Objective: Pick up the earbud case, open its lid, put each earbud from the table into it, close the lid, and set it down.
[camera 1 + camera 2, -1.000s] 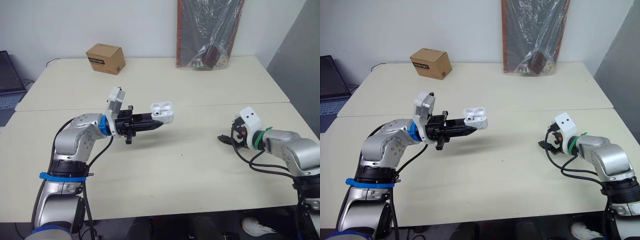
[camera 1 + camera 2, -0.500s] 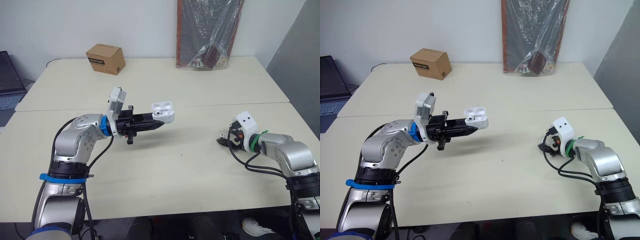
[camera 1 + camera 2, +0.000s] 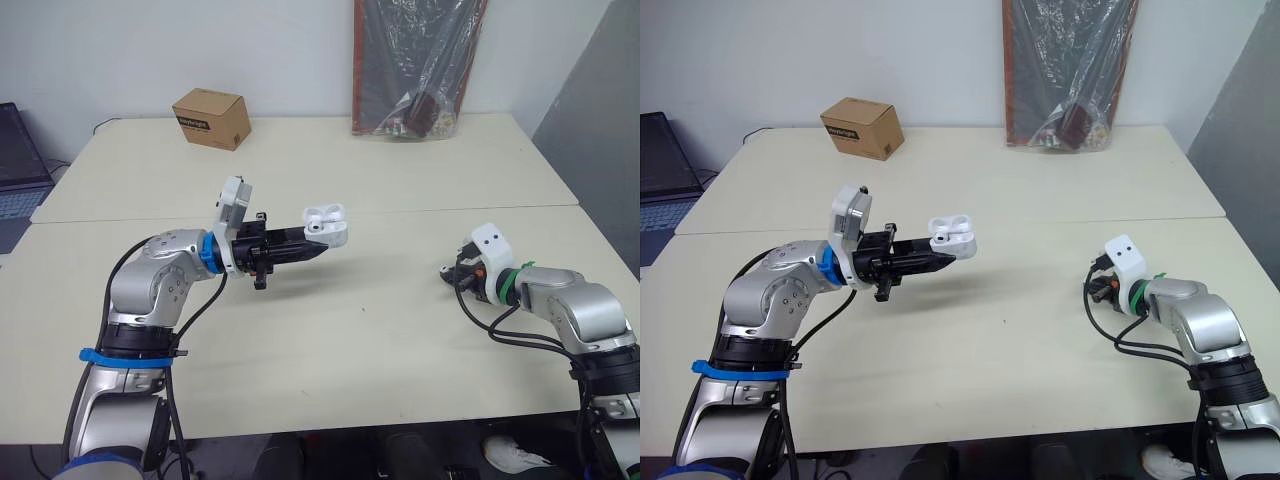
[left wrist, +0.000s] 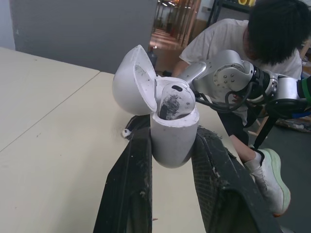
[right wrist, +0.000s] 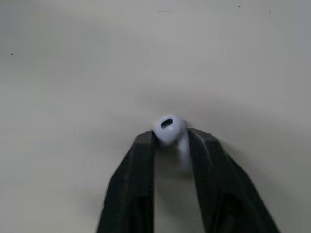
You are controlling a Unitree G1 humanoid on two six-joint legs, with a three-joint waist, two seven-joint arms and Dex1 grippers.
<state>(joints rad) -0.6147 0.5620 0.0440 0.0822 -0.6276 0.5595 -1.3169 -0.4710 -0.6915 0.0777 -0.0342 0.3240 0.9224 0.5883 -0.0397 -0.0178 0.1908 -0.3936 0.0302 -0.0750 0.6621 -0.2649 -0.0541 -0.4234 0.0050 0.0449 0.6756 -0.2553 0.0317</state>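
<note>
Right pincer [image 5: 170, 137] pinches the earbud [image 5: 168, 127] at its tips; the open earbud case [image 4: 173, 141], clamped in the left pincer [image 3: 316, 243], lies well apart to its left, mouth up

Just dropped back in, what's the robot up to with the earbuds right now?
The left gripper holds the earbud case up off the table, with its lid swung open and the first earbud seated inside. On the robot's right, the right gripper is down at the table surface with its fingers closed on the second earbud. Whether that one has left the table is hard to tell. It has yet to go into the case.
</note>
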